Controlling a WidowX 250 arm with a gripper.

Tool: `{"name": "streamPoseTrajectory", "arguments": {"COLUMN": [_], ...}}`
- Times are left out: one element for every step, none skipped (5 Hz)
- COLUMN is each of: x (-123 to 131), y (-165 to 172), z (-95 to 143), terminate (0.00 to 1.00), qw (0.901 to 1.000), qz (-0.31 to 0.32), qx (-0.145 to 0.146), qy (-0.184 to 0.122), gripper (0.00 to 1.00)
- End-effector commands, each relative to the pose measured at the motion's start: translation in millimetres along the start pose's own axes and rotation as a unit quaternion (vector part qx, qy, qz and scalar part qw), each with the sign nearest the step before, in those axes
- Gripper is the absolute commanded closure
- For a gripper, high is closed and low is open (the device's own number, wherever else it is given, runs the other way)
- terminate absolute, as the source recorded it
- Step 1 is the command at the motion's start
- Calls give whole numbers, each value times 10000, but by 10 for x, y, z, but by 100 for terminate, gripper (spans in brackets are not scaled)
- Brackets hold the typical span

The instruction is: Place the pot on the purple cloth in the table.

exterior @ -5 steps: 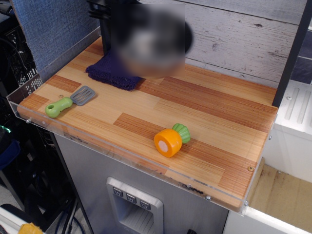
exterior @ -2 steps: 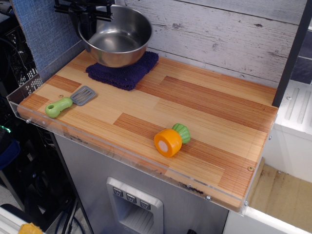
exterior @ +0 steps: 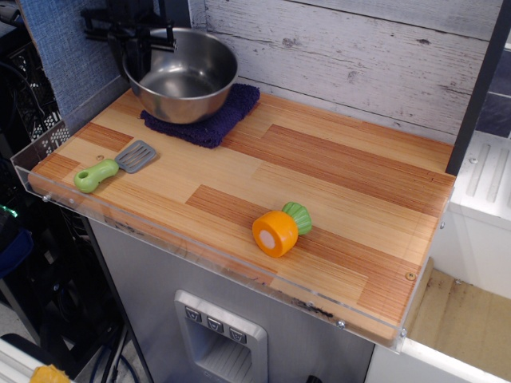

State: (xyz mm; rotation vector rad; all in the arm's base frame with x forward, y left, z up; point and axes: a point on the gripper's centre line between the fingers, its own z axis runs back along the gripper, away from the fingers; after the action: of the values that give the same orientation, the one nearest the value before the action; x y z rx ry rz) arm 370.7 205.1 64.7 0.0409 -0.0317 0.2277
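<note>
View from above the front of the striped light and reddish-brown wooden counter. The large round stainless-steel pot sits over the dark purple terry cloth at the far left corner; its base appears to touch or nearly touch the cloth, which shows beyond it toward the right and front. I hold the black gripper at the pot's far left rim; the jaws seem clamped on that rim, though their tips are too dark against the arm for me to be certain. A green-handled toy spatula with a grey blade lies near the left edge, well apart from the cloth, and an orange toy carrot slice with a green top rests near the front edge at mid-counter. I judge the step in hand to be the final set-down and release. To do it well I should lower the pot until its weight rests level on the cloth, part the jaws without dragging the rim, then lift straight up, since a sideways pull could slide the round base off the soft pile.
</note>
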Motion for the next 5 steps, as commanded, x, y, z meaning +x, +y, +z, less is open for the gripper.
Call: {"name": "streamPoseTrajectory", "arguments": {"x": [34,25,12,-9,-13], "y": [1,-18,-23,-82,-227], "z": [130,145,218,311,589], "terminate": [0,0,0,0,0], "qw": [9993,9989,9981,9962,9951], "qz": [67,101,73,-19,-265], "qx": [75,27,-10,-141,125], "qy": [-362,-463,-611,-857,-940], "gripper": [100,100,0,0,0]}}
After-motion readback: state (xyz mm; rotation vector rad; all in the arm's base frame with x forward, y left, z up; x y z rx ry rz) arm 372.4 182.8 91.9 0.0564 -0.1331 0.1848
